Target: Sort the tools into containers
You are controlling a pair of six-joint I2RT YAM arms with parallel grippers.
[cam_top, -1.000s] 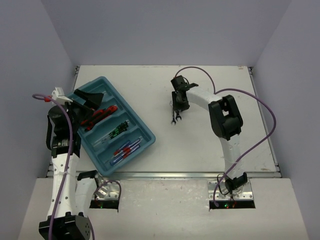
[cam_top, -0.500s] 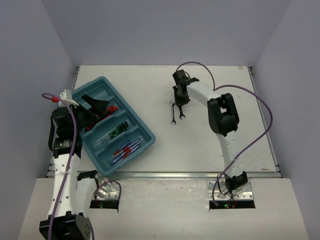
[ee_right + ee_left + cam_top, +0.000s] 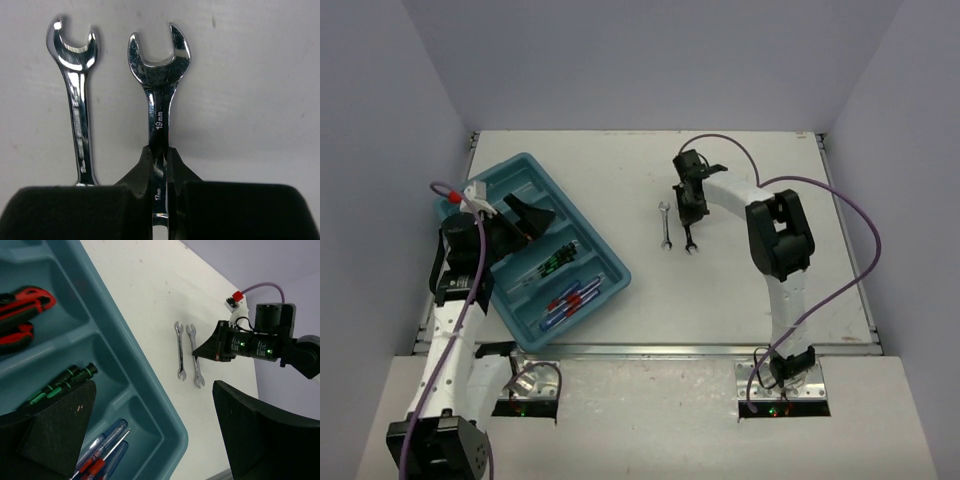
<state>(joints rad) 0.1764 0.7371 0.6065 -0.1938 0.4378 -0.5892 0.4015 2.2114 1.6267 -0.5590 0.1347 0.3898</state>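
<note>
The right gripper is clamped on the shank of the larger silver wrench, its two fingers pressed against either side and hiding the lower end. This wrench lies flat on the white table. Just beside it and parallel, not touching, lies a slimmer second wrench; that makes two wrenches, both well apart from the teal tray.

The left gripper hangs above the tray with its fingers spread wide, holding nothing. Below it, the long compartments hold:
- Two red-and-black tools.
- In the next compartment, two thin black screwdrivers with green marks.
- In the end one, at least two blue-and-red screwdrivers; the dark left-hand finger covers part of them, so the count is uncertain.

From above, the left gripper's body hides much of the red-and-black tools. A purple cable loops over the table beside the right arm.
</note>
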